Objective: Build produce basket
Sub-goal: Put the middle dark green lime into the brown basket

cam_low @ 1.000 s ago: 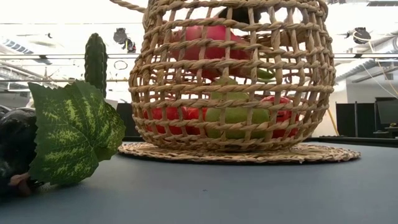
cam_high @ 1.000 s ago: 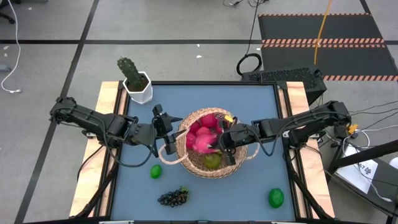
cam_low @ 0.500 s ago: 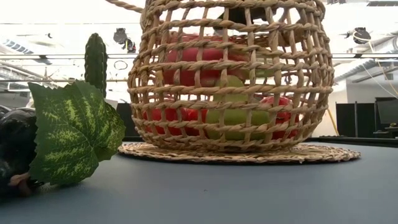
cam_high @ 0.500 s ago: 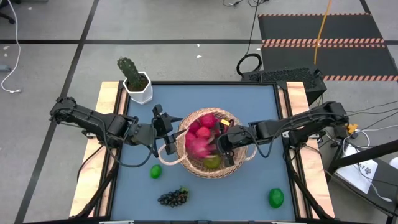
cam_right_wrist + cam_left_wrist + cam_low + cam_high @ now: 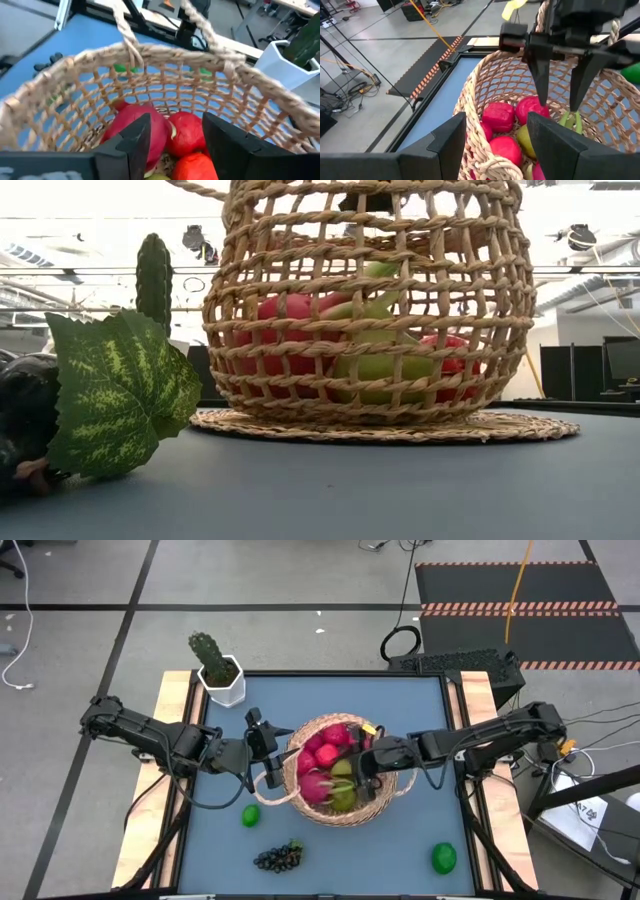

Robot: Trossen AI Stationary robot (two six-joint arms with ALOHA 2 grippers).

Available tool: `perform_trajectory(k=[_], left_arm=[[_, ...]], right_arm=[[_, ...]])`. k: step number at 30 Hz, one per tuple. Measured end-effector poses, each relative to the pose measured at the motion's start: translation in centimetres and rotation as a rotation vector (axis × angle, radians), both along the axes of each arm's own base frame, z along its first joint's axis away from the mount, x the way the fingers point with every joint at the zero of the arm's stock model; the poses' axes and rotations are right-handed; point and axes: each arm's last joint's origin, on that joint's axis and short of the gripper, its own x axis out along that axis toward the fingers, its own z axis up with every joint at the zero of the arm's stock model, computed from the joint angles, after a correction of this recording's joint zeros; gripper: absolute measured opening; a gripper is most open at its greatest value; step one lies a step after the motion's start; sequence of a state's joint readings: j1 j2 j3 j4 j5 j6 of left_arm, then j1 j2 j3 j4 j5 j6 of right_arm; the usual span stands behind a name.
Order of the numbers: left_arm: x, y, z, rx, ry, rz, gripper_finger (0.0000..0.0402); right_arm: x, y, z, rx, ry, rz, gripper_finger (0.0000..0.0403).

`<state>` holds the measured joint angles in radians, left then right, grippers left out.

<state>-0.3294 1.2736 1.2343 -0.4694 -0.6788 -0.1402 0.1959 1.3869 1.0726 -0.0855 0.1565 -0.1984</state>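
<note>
The tan wicker basket (image 5: 335, 805) stands on its flat base at the table's middle, with red apples (image 5: 325, 745), a pear (image 5: 343, 798) and the pink dragon fruit (image 5: 315, 785) lying inside. My right gripper (image 5: 358, 775) hangs open and empty above the fruit; it also shows in the left wrist view (image 5: 560, 95). My left gripper (image 5: 276, 758) is at the basket's left side, part open above its rim. A lime (image 5: 250, 815), the dark grape bunch (image 5: 280, 857) and a second lime (image 5: 443, 858) lie on the table near the front. My left gripper hangs above the basket's left rim (image 5: 490, 162), where the handle loop joins it, with nothing between its two fingers. Both fingers are above the basket. It comes level from the table's left. The basket stands upright on the table.
A green cactus in a white pot (image 5: 218, 672) stands at the far left corner. In the low view the grape bunch's leaf (image 5: 115, 395) fills the near left. The table's right half and near middle show bare blue surface.
The dragon fruit has come down from the basket's top, by my right gripper, and now lies on the other fruit inside. My right gripper has risen a little. My left arm has kept still.
</note>
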Motion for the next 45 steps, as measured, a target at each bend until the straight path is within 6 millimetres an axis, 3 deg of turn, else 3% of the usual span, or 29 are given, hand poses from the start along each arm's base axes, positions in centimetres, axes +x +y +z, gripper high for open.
perform_trajectory(k=[18, 24, 37, 41, 45], left_arm=[[0.0, 0.0, -0.1, 0.007, 0.009, -0.004, 0.0212], [-1.0, -2.0, 0.0, 0.053, 0.04, -0.109, 0.0212], [-3.5, -5.3, 0.8, 0.041, -0.019, -0.179, 0.0211], [-4.5, -7.4, 0.4, -0.003, -0.02, -0.238, 0.0209], [-5.2, -9.7, 0.3, -0.119, -0.09, -0.24, 0.0179]], right_arm=[[-5.8, 2.0, 7.3, 0.107, -0.32, 0.094, 0.018], [-9.2, 3.3, 9.2, 0.1, -0.397, 0.033, 0.018], [-15.1, 4.7, 9.0, 0.058, -0.281, -0.042, 0.018], [-16.6, 5.1, 9.4, 0.093, -0.292, 0.024, 0.018], [-18.0, 5.1, 9.5, 0.099, -0.281, 0.084, 0.018]])
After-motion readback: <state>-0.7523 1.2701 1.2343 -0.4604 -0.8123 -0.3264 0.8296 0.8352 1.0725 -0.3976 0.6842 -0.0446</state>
